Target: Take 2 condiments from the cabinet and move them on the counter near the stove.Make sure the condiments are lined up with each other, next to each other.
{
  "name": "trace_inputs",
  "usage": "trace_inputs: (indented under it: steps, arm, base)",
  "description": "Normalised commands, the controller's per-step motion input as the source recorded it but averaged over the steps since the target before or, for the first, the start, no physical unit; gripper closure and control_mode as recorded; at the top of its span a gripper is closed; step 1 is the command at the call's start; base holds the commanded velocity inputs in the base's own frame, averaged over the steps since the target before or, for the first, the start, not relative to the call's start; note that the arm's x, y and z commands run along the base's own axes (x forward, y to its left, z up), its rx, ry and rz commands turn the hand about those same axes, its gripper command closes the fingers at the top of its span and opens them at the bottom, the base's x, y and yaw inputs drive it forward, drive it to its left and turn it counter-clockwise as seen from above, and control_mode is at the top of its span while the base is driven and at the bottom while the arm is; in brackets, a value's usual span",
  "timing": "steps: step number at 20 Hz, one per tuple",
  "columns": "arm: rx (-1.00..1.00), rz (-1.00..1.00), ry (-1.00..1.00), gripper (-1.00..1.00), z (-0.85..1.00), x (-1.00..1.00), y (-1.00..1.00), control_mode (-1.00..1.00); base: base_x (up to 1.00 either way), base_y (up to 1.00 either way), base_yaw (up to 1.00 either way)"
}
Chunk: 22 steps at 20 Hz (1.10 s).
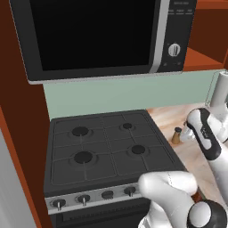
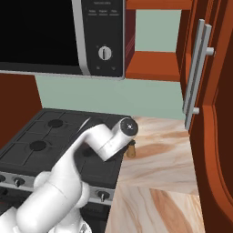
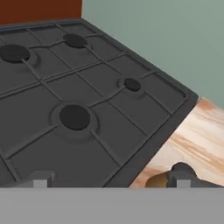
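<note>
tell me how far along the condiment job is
One black-capped shaker already stands on the counter beside the stove. The gripper is open right by it, holding nothing, so that placement looks just finished. Left to do: fetch a second shaker from the cabinet and set it next to the first, lined up. No second shaker is on the counter.
</note>
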Motion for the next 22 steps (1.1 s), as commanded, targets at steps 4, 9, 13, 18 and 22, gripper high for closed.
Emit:
trace_inputs:
  steps: [4, 9, 13, 18, 22]
  arm:
    - [-0.01, -0.38, 0.00, -1.00, 0.21, -0.53, 0.72, -1.00]
    - [0.00, -0.46, 0.01, -1.00, 0.34, -0.59, 0.53, -1.00]
    - [0.00, -0.43, 0.02, -1.00, 0.34, -0.45, 0.41, -1.00]
    - [0.01, -0.27, -0.07, -1.00, 0.40, -0.46, 0.15, -1.00]
    - [0.09, -0.16, -0.41, -1.00, 0.20, -0.81, 0.12, -1.00]
  base:
    - [0.00, 0.00, 0.00]
    - [0.00, 0.00, 0.00]
    - [0.00, 0.00, 0.00]
    - [0.00, 0.00, 0.00]
    - [0.00, 0.00, 0.00]
